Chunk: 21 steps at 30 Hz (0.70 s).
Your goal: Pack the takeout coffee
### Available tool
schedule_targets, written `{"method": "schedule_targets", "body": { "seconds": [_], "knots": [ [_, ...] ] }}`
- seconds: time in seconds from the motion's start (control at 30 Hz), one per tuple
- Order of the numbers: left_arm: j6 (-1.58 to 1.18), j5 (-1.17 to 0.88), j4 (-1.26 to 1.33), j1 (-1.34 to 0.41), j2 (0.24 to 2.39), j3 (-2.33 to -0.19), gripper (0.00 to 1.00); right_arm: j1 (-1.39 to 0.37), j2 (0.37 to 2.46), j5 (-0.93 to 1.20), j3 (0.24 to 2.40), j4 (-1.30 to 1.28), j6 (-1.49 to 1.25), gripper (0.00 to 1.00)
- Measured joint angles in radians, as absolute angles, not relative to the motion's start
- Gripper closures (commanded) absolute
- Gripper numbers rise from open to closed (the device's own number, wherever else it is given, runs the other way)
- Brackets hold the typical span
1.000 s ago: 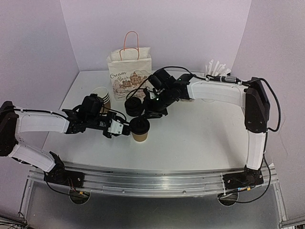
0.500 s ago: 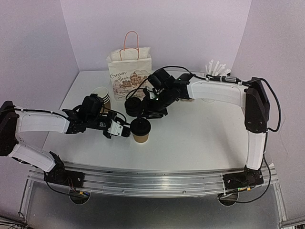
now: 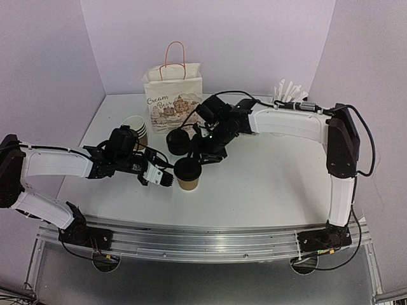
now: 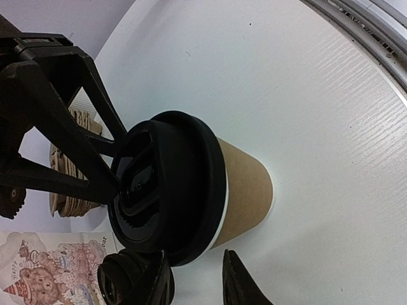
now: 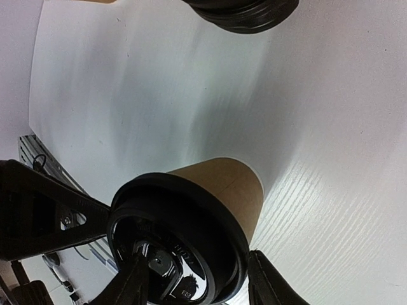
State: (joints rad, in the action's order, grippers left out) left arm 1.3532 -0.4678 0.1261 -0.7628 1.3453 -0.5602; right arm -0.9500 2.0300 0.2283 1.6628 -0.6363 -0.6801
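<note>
Takeout coffee (image 3: pixel 187 173), a small brown kraft-paper cup capped with a round black plastic lid, stands upright left of centre on the white table (image 3: pixel 273 184). The white paper bag with pink handles (image 3: pixel 173 101) is at its 12 o'clock, well apart.

Over the last second the right gripper (image 3: pixel 201 156), at the cup's 1 o'clock, has spread its jaws wider and edged a little closer. In the wrist view its fingers now straddle the lid, one overlapping it and the other right at its rim. That reads as letting go of a lid already seated, so capping looks finished and carrying the cup to the bag remains.

The left gripper (image 3: pixel 166 180), at the cup's 9 o'clock, has hardly moved. Its jaws stand partly apart, narrower than the cup, with the tips just beside the wall.

Whether those tips touch the cup I cannot tell, though its wrist view shows them at the lower edge. Whether the lid is snapped down all round is hidden too. The stack of spare black lids (image 3: pixel 177 142) at 11 o'clock is almost wholly in view beside the right arm, and the bag's mouth shows nothing of its inside.
</note>
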Motion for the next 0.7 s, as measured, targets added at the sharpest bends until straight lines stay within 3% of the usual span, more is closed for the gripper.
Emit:
{"method": "schedule_targets", "body": {
  "seconds": [0.17, 0.5, 0.7],
  "knots": [
    [1.364, -0.475, 0.124, -0.760, 1.346, -0.560, 0.71, -0.962, 2.030, 0.224, 1.680, -0.670, -0.677, 0.58],
    [1.372, -0.499, 0.141, -0.759, 1.380, -0.560, 0.73, -0.977, 2.056, 0.226, 1.724, -0.667, -0.677, 0.57],
    [1.372, -0.497, 0.142, -0.759, 1.380, -0.560, 0.69, -0.977, 2.057, 0.211, 1.722, -0.667, -0.671, 0.54]
  ]
}}
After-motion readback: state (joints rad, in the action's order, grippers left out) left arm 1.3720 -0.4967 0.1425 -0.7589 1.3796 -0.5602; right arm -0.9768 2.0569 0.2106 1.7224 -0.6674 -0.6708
